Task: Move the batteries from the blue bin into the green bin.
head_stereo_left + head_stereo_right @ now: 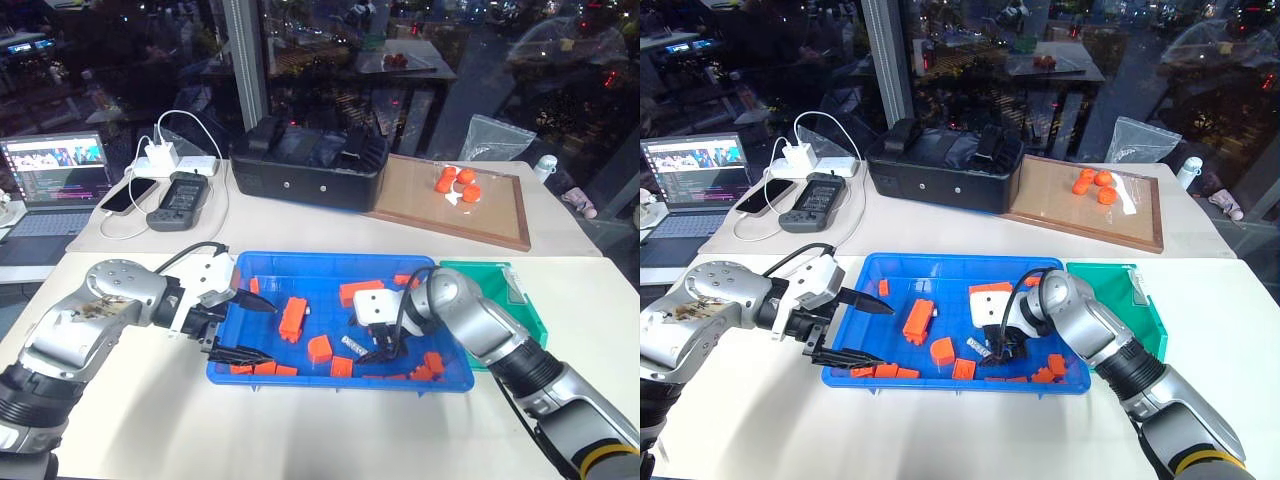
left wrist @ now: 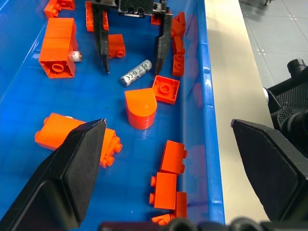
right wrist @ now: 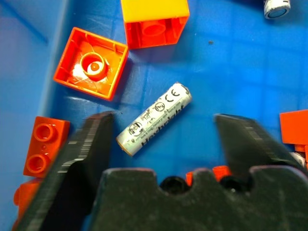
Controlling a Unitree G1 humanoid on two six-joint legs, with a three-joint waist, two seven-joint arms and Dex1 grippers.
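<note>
The right gripper straddles 1 battery lying flat in the blue bin, fingers spread and not yet touching. Closing askew could roll it toward the square orange block beside it. Left gripper hangs spread, empty.

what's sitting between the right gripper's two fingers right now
One battery lies on the blue bin floor between the right gripper's open fingers, not yet clamped, in the right wrist view.
</note>
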